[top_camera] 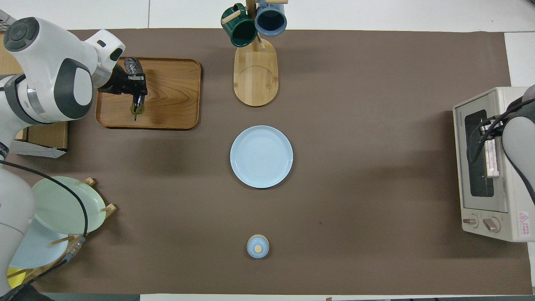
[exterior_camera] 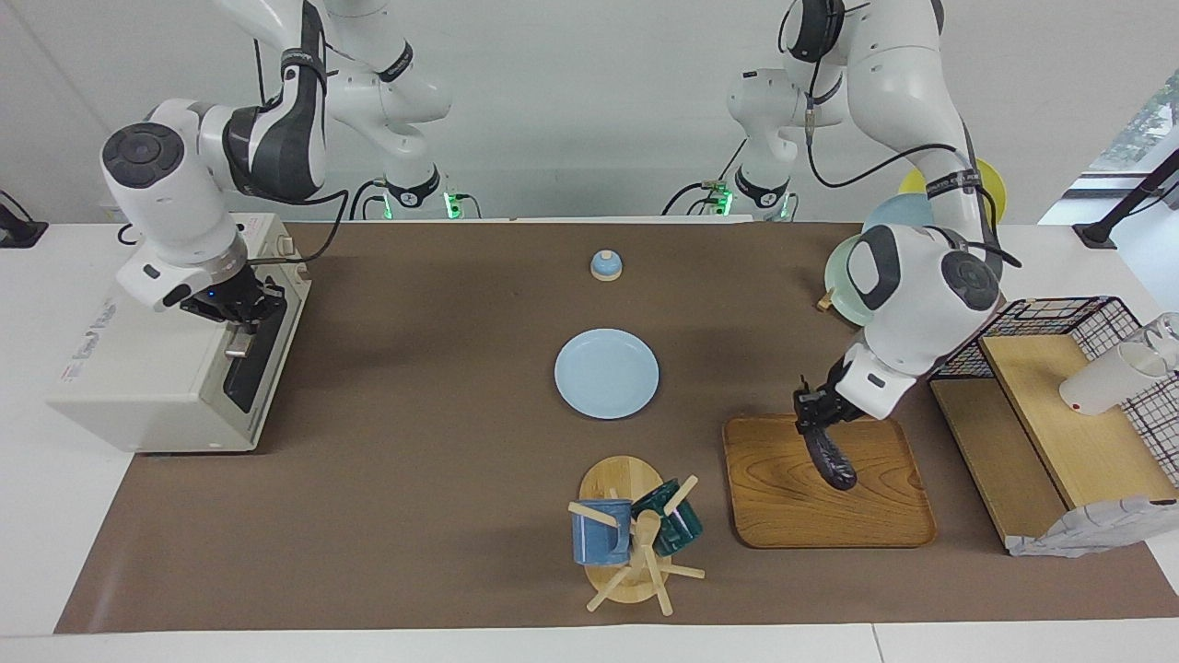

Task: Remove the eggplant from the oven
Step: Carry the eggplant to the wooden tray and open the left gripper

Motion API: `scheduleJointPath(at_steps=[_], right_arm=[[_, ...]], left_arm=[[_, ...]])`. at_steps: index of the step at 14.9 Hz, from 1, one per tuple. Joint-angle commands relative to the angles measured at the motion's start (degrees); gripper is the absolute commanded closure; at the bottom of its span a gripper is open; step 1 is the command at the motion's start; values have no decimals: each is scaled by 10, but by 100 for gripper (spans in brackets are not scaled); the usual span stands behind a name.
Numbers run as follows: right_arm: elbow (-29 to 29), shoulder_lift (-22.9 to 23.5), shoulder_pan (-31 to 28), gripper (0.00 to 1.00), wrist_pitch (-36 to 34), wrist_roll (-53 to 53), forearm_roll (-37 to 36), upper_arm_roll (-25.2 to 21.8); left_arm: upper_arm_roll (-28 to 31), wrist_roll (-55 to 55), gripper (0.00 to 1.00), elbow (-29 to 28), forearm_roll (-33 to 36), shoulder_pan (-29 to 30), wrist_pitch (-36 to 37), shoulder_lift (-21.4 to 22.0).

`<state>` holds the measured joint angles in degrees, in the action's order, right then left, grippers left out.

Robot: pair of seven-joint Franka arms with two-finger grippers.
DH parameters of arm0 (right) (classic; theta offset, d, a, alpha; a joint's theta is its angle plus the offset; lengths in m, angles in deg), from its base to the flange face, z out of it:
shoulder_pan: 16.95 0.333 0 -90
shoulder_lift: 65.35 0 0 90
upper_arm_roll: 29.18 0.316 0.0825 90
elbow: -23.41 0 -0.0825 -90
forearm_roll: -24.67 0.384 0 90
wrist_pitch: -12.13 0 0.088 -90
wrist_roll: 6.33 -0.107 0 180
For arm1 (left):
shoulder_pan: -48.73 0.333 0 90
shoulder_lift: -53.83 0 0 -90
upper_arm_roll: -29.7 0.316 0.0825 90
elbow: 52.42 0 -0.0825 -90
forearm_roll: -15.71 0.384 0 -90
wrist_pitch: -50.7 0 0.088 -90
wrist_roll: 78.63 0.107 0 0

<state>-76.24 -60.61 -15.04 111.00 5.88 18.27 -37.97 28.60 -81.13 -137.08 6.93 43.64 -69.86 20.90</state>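
The dark purple eggplant (exterior_camera: 830,458) (top_camera: 132,67) hangs tilted from my left gripper (exterior_camera: 814,412) (top_camera: 137,87), which is shut on its stem end. It is over the wooden tray (exterior_camera: 866,516) (top_camera: 171,96), its lower tip close to the wood. The off-white oven (exterior_camera: 138,368) (top_camera: 508,167) stands at the right arm's end of the table with its dark glass door closed. My right gripper (exterior_camera: 241,313) is shut at the door's upper edge by the metal handle (top_camera: 492,154). Whether it grips the handle I cannot tell.
A light blue plate (exterior_camera: 606,373) lies mid-table, bare. A mug tree (exterior_camera: 631,534) with two mugs stands farther from the robots, beside the tray. A small blue knob (exterior_camera: 605,265) sits nearer the robots. A plate rack (top_camera: 62,205) and a wire shelf (exterior_camera: 1059,368) flank the left arm's end.
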Motion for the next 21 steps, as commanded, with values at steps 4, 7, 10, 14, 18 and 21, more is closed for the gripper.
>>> scheduleJointPath(at_steps=[4,7,10,14,18,21], right_arm=[[38,-3,-8,0,-36,6,60,4],[31,-16,-4,0,-69,-14,60,4],[-9,-46,13,0,-64,-34,59,4],[-9,-98,19,0,-66,-34,59,4],[0,-101,25,0,-62,-35,58,-17],[83,-63,27,0,-97,-39,51,-20]], left_arm=[[-6,11,100,35,24,1,-41,-34],[-5,9,100,25,23,-12,-46,-33],[-5,9,100,10,25,-12,-56,-29],[-5,15,1,4,31,-12,-53,-26],[-5,22,0,14,31,-9,-42,-24],[-5,16,0,15,25,-4,-41,3]])
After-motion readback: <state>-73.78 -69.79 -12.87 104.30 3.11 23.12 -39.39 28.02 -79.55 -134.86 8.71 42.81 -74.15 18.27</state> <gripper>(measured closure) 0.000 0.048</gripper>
